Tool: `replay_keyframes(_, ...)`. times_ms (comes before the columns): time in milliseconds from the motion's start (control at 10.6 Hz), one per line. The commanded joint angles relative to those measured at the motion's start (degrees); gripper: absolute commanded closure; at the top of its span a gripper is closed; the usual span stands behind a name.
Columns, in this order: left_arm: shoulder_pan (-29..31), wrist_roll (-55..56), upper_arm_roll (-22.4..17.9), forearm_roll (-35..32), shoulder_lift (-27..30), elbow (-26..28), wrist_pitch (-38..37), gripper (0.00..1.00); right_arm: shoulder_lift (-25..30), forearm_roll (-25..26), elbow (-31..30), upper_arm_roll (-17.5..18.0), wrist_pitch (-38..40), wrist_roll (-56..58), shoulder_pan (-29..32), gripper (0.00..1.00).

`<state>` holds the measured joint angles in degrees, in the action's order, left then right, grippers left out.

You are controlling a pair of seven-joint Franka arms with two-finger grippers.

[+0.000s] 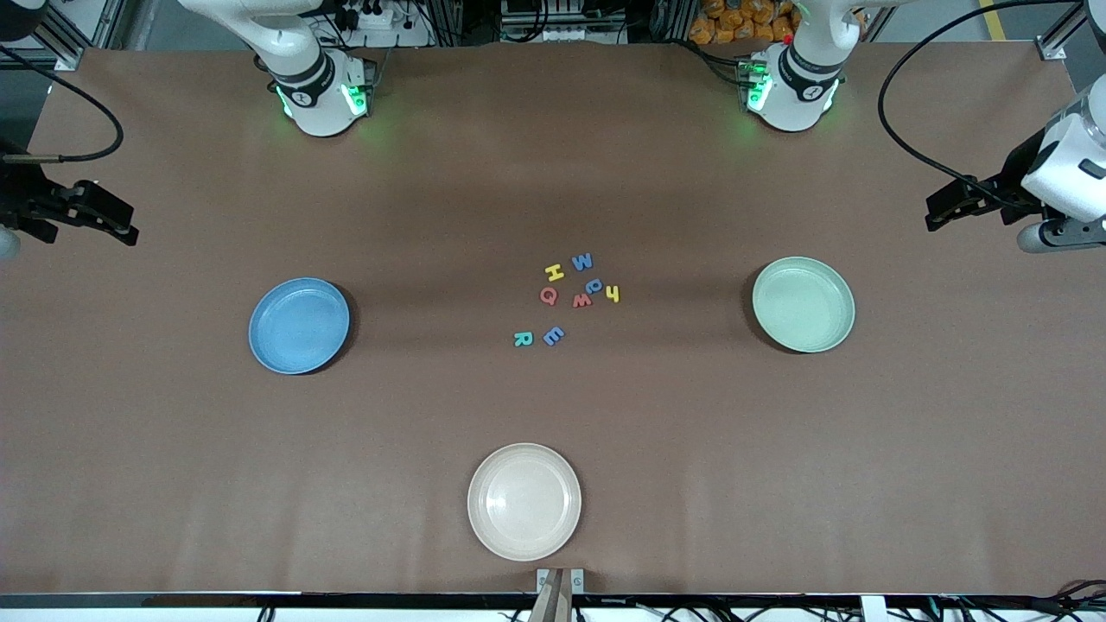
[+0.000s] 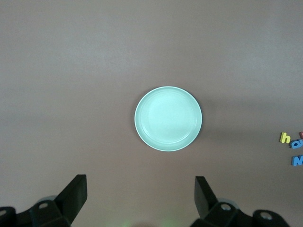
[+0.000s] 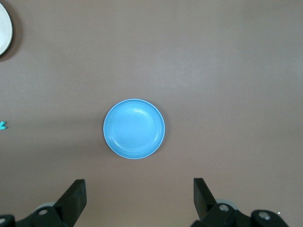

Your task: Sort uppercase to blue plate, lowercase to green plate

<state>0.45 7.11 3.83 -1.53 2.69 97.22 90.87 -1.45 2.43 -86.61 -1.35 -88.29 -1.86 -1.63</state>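
Nearest the front camera sits a cream plate (image 1: 524,501), empty and no part of the sorting. Farther up the table (image 1: 553,173) the foam letters lie in a loose cluster at the middle: the green R (image 1: 522,339) and blue E (image 1: 554,336) lowest, then the red Q (image 1: 549,296), red w (image 1: 582,301), the rounded blue letter (image 1: 594,285) and the yellow hooked letter (image 1: 613,293), with the yellow H (image 1: 555,273) and blue w (image 1: 582,262) farthest back. About level with the cluster, the blue plate (image 1: 299,325) lies toward the right arm's end of the table and the green plate (image 1: 803,304) toward the left arm's end — both empty, so nothing is sorted yet.

Both arms wait. The left gripper (image 2: 140,189) hangs high above the table near the green plate, fingers spread wide and holding nothing; the right gripper (image 3: 139,189) hangs likewise near the blue plate, also released and bare.

The risk lies in the crowding. The red w, rounded blue letter and yellow hooked letter nearly touch, so fingers closing on one could nudge or drag a neighbour. The blue E and blue w share a colour — easy to mistake for one another. Thin, flat foam may also slip from a pinch.
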Motion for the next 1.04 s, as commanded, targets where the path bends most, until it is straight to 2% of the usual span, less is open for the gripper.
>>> replay_keyframes(0,0.52,1.24,0.48,-0.31,1.18,0.95,0.27,0.0,1.28,-1.2,-1.45,0.29,0.13,0.8,0.84,0.0)
replay_keyframes(471,0.17,2.64,0.65,-0.31,1.18,0.78,0.36,0.0,1.18,-1.29,-1.54,0.03,-0.04,0.89,-0.38,0.0)
replay_keyframes(565,0.16,2.73,0.65,0.03,1.18,0.69,0.36,0.0,1.19,-1.46,-1.63,-1.36,-0.48,1.41,-1.7,0.0)
replay_keyframes(753,0.16,2.73,0.65,0.12,1.26,0.69,0.36,0.0,1.19,-5.58,-2.15,-2.6,-0.74,3.26,-1.53,0.0)
replay_keyframes(941,0.08,2.82,0.83,0.12,1.35,0.87,0.27,0.0,1.19,-5.68,-2.5,-4.79,-0.92,4.14,-2.94,0.0)
